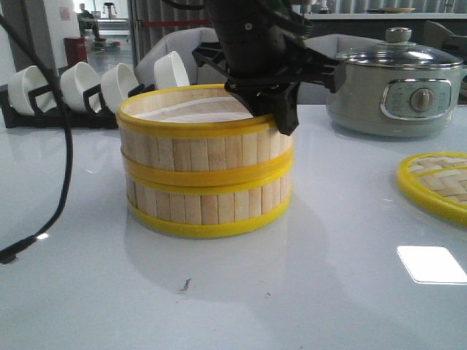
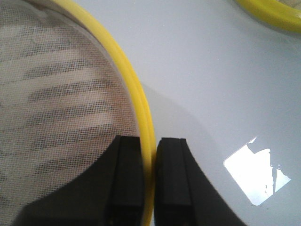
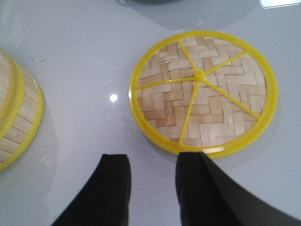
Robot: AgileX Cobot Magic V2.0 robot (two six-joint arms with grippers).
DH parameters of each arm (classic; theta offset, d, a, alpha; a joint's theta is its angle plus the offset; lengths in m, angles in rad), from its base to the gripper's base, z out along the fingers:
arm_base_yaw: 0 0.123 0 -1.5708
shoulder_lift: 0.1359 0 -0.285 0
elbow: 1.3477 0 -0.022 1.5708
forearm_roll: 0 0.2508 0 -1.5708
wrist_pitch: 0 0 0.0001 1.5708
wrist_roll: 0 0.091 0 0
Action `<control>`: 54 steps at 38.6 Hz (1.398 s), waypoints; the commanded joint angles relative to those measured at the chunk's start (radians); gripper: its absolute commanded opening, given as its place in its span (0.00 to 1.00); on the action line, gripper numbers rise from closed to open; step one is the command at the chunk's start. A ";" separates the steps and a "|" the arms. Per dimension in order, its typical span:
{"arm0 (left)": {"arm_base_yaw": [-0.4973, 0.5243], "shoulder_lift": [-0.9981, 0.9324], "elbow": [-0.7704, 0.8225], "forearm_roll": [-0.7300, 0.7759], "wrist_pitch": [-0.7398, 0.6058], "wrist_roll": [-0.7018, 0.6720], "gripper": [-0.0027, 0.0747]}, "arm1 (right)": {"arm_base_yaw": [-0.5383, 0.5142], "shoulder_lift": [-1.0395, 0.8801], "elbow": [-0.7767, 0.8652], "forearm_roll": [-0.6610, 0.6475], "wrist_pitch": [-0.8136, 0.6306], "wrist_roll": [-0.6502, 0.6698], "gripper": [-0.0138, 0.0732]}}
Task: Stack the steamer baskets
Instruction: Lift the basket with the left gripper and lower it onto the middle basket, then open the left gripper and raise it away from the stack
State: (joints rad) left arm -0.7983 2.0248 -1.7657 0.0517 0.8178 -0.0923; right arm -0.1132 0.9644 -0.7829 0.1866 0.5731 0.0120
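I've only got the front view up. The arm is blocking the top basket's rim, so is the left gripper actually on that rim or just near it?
Observer: The left gripper has one finger inside the top steamer basket and one outside, straddling its yellow rim.
Operator: Is anything inside that basket?
Observer: Only a white mesh liner; I see no food.
Operator: Where's the right gripper?
Observer: The right gripper is open above the table, near the woven lid, touching nothing.
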 commanded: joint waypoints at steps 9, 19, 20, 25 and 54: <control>-0.011 -0.064 -0.044 -0.009 -0.083 0.048 0.46 | -0.005 -0.009 -0.031 0.012 -0.064 -0.012 0.57; -0.011 -0.072 -0.072 -0.001 -0.076 0.048 0.52 | -0.005 -0.009 -0.031 0.012 -0.062 -0.012 0.57; -0.011 -0.073 -0.074 0.004 -0.074 0.048 0.52 | -0.005 -0.009 -0.031 0.012 -0.061 -0.012 0.57; -0.007 -0.083 -0.123 0.090 -0.026 0.048 0.33 | -0.005 -0.009 -0.031 0.012 -0.061 -0.012 0.57; 0.632 -0.717 0.094 0.112 -0.074 -0.038 0.15 | -0.005 -0.008 -0.031 0.012 -0.061 -0.012 0.57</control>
State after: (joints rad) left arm -0.2112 1.4233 -1.7298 0.1753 0.8419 -0.1190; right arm -0.1132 0.9644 -0.7829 0.1866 0.5739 0.0120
